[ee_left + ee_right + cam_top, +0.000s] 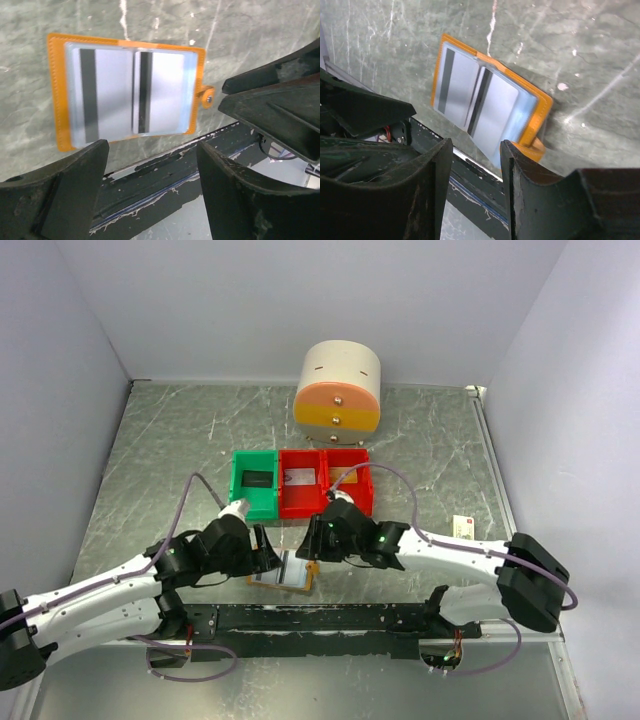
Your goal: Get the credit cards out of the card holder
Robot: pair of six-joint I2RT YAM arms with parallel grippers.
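The card holder (57,95) lies open on the table near its front edge, orange rim up and pale blue pockets showing. Two grey-silver credit cards with dark stripes sit in it, one in the left pocket (102,95) and one in the right pocket (167,92). My left gripper (151,147) hovers over the holder's left end, open, nothing between its fingers. My right gripper (475,145) is at the holder's (540,107) snap-tab end, jaws apart and empty, one finger (515,165) in front of the tab corner. From above, both grippers (262,550) (310,540) flank the holder (285,573).
Behind the grippers stand a green bin (254,483) and a red double bin (325,480), each with small items. A round cream and orange drawer box (338,388) is at the back. A small white box (462,527) lies right. A black rail (320,618) runs along the front edge.
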